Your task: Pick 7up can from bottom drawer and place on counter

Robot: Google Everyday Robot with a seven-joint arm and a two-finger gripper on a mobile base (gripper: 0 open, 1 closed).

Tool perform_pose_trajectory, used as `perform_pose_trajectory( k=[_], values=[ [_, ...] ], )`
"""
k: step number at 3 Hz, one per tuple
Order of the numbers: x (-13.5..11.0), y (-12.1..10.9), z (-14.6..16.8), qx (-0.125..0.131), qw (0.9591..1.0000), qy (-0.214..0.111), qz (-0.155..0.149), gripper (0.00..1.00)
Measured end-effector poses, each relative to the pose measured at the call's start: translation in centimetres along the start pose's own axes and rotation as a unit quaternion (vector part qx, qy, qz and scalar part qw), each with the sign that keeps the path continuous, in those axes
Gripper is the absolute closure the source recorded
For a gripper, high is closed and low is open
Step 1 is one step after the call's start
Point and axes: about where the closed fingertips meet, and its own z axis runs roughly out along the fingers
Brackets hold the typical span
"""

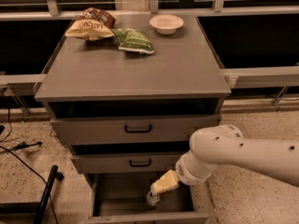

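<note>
Hovering at 7up can (152, 200) — gripper (157, 191) inside bottom drawer (117, 196).

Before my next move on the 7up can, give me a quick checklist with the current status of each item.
1. Bottom drawer pulled open: ok.
2. 7up can visible inside the drawer: ok.
3. End effector down in the drawer, right at the can's top: ok.
4. Firm hold on the can: cannot tell.
5. Counter has bare surface in front of the green bag and bowl: ok.
</note>
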Motion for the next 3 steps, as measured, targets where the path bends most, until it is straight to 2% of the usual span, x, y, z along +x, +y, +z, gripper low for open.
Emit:
perform_pose_trajectory(
  k=[1, 2, 3],
  values=[
    [-0.5, -0.1, 1.3, 0.010, 0.9997, -0.005, 0.021, 0.00],
    [-2.2, -1.4, 5.6, 0.025, 0.9962, -0.024, 0.080, 0.00],
    [-3.4, -2.3, 8.2, 0.028, 0.9914, -0.037, 0.122, 0.00]
  ],
)
